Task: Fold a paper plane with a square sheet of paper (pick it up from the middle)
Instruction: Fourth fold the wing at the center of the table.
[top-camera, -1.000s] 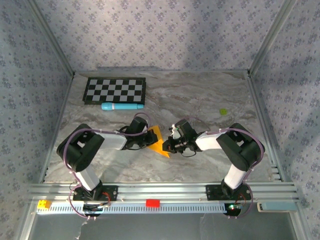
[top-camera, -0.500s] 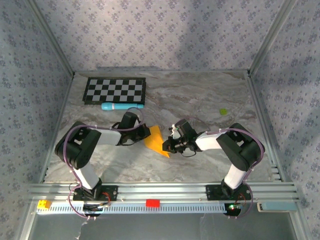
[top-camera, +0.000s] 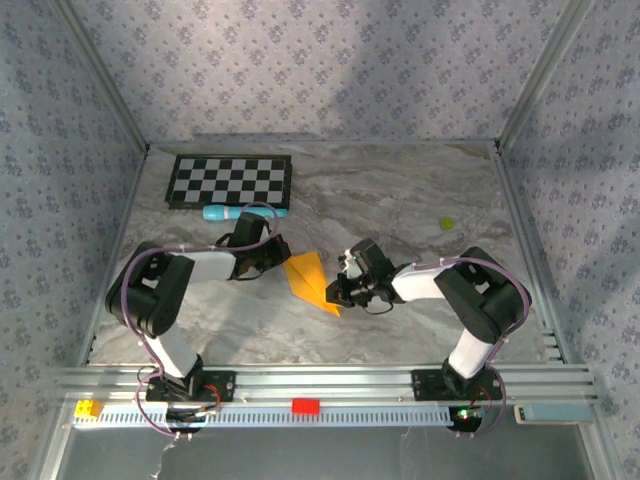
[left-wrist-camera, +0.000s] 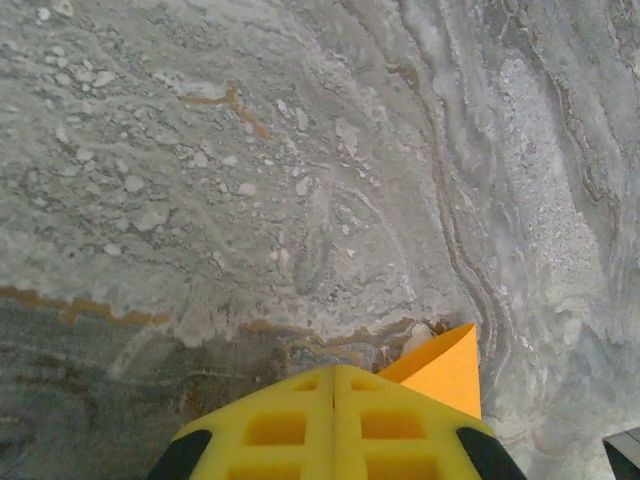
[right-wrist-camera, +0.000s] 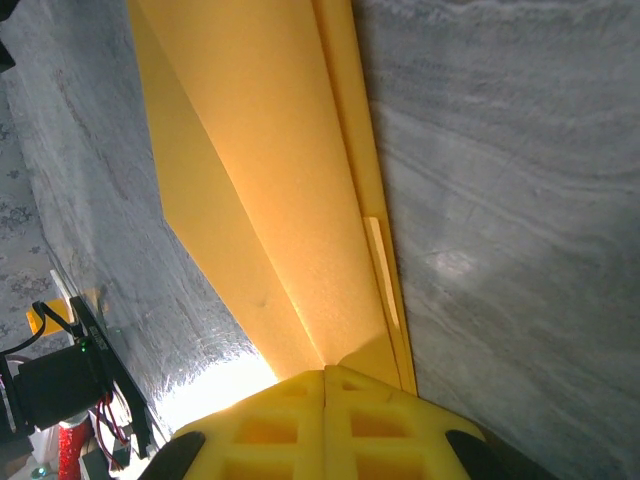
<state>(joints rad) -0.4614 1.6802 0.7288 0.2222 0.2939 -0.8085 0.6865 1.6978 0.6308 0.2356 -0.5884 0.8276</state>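
My right gripper (right-wrist-camera: 325, 375) is fully closed. Its two yellow plastic fingers, moulded with square pockets, meet along a single seam. The tips sit right on the thin orange paper sheet (right-wrist-camera: 270, 200), at the point where its folded layers come together. I cannot tell whether a layer is pinched between them or only pressed against the table. From the wrist camera the paper runs away from the tips as a long, smooth, matt wedge. It has one sharp crease down its length and a narrow doubled strip along its right edge.

My left gripper (left-wrist-camera: 334, 372) is also closed, with its yellow fingers flush together and nothing between them. One pointed corner of the paper pokes out just beside its right finger, over the grey marbled table (left-wrist-camera: 250, 150), which is veined with white and rust-coloured streaks.

From above I see the paper lying flat near the middle of the table between the two grippers. It is a slim pointed shape with its tip toward the near edge. Well behind it lie a light-blue cylinder (top-camera: 240, 212) and a black-and-white checkerboard (top-camera: 230, 180).
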